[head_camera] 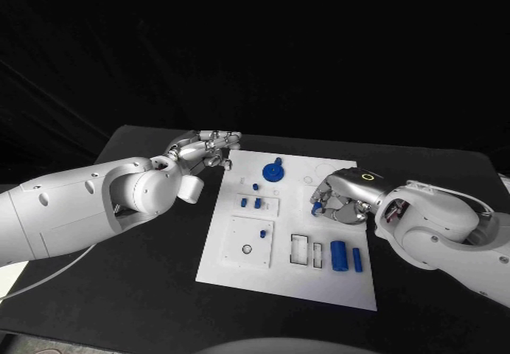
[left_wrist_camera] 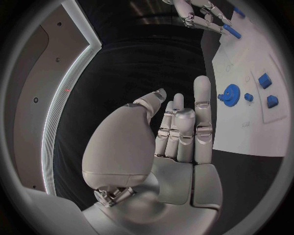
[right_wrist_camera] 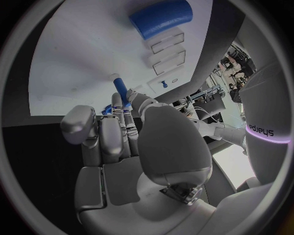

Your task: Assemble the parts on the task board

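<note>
Right hand (head_camera: 338, 199) pinches a blue peg (right_wrist_camera: 120, 90) over the task board (head_camera: 319, 284); left hand (head_camera: 208, 153) holds nothing.

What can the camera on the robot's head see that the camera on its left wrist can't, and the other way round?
Only the head view takes in the whole task board on the black table, including the two long blue cylinders near the board's lower right and both white arms. Only the left wrist view looks at the left hand from behind, fingers raised and holding nothing, at the board's edge. Both show the blue gear, small blue pegs, and the right hand pinching a blue pin.
</note>
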